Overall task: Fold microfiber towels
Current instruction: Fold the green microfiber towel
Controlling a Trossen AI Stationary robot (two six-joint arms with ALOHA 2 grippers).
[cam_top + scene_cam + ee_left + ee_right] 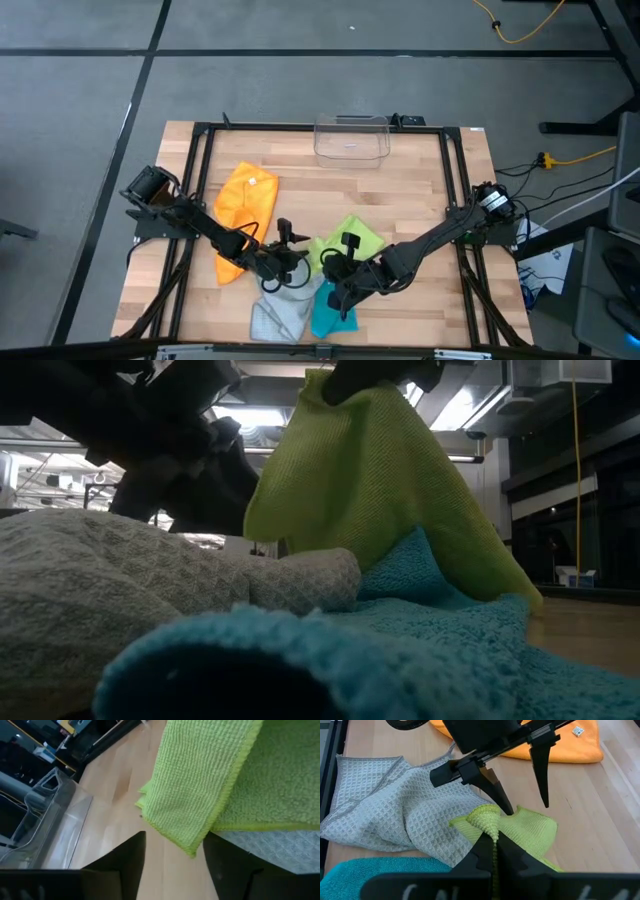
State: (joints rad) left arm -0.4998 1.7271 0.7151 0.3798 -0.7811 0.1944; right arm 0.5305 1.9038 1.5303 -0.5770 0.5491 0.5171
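The lime green towel (pixel 355 238) lies at the table's middle front, and one bunched part of it is raised like a tent (pixel 380 480). My right gripper (pixel 493 845) is shut on that raised part. My left gripper (pixel 527 809) stands open just left of it, its fingers on either side of a hanging lime corner (pixel 195 847). The grey towel (pixel 280 315) and the teal towel (pixel 330 318) lie crumpled at the near edge. Farther left, the orange towel (pixel 245 215) lies flat on the table. My right gripper pinches a bunched fold of the lime towel (pixel 492 822) between its two fingers, slanting down from the table's right. The cloth is gathered into several layers there. It hangs below the fingers, and its lower edge (pixel 505 590) rests on the teal towel. My left gripper has one fingertip (pixel 506 807) right at the same raised fold; whether it touches, I cannot tell.
A clear plastic bin (pixel 352 138) stands at the far edge in the middle. The black frame rails (pixel 200 180) run along both sides of the wooden table. Bare wood lies between the bin and the towels.
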